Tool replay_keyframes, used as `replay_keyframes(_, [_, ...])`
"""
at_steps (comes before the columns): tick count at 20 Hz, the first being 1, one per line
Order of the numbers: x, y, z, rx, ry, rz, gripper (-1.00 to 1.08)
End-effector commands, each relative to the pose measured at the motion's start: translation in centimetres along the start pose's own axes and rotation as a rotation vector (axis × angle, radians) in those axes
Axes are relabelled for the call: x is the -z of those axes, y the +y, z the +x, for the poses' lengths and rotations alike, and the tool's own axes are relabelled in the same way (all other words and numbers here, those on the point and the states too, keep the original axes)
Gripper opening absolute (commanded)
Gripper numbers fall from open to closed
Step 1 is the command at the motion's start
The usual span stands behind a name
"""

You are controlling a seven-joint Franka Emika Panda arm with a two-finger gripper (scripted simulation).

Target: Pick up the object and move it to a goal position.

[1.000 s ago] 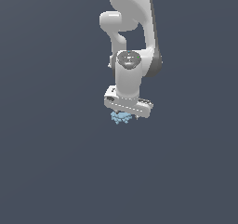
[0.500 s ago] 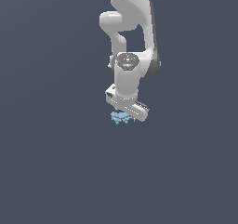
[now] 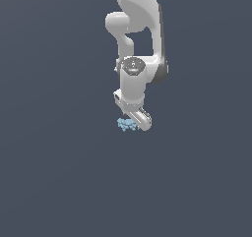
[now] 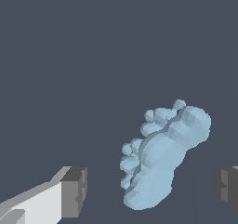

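While the white end effector (image 4: pixel 148 190) hangs low, fingers (image 4: pixel 74 190) spread wide, small pale-blue knobbly lump (image 4: pixel 160 160) sits between them, untouched, on dark grey surface (image 3: pixel 59 172)

Object: pale-blue knobbly lump (image 4: pixel 163 160), lying between the two fingertips, touching neither
Pincer (image 4: pixel 151 190): spread wide, grey pads (image 4: pixel 74 191) either side of the lump
Desk (image 4: pixel 93 56): plain dark grey
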State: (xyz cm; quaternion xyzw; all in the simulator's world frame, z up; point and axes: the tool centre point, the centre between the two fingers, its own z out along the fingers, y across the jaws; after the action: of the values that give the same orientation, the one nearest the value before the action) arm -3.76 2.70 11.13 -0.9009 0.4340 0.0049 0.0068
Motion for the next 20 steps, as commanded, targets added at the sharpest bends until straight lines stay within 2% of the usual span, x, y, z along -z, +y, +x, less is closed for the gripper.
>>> replay_keyframes(1, [-0.3,0.3,-0.1,-0.073,0.001,-0.001,1.0])
replay_keyframes(12, [-1.3,1.7,-0.3,-0.38,0.009,-0.003,1.0])
replay_keyframes(20, [-1.7,2.4,-0.4,-0.531,0.014,-0.004,1.0])
